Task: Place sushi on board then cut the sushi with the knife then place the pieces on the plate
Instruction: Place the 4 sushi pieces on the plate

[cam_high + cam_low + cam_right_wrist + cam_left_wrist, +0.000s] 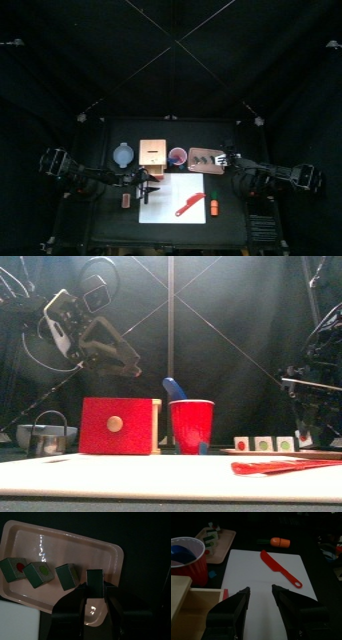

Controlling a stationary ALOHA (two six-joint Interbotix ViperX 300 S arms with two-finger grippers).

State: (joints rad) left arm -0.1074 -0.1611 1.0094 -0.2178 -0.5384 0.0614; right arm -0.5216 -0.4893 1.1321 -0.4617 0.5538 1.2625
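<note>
**Top view.**
- My left gripper (144, 186) is over the left end of the flat white cutting board (171, 192).
- A red plastic toy knife (189, 205) lies loose on the board ahead of my left jaws, in neither gripper.
- A small orange toy food (211, 207) sits past the knife from those jaws, just off the board.
- My right gripper (229, 160) is at the right end of the flat pink tray (198, 152).
- Beyond the tray from my right jaws stand, in a row, a red cup (177, 156), a pale wooden box with a red front (151, 155) and a blue-grey bowl (123, 154).

**Front view.**
- Three dark green toy sushi blocks (263, 443) stand in a row on the tray, just beside my right jaws.
- A blue toy knife (174, 388) stands in the cup.

**Left wrist view.**
- My jaws are parted with nothing between them.
- Bare board lies ahead, with the red knife further out.

**Right wrist view.**
- My jaws are closed on a fourth block (95, 579).
- It is held upright over the tray, near the three blocks and apart from them.

**Progress (judged).**
- The roll is in separate blocks and the red knife is laid down, so moving the sushi to the board and cutting it look done.
- Three blocks are on the tray and none shows on the board.
- What is left is to set the fourth block down and let go.

**Writing.**
- No brand, label or lettering can be read.
- The only markings are the coloured centres on the blocks' pale faces and lines of small print at the table's lower right in the top view.
</note>
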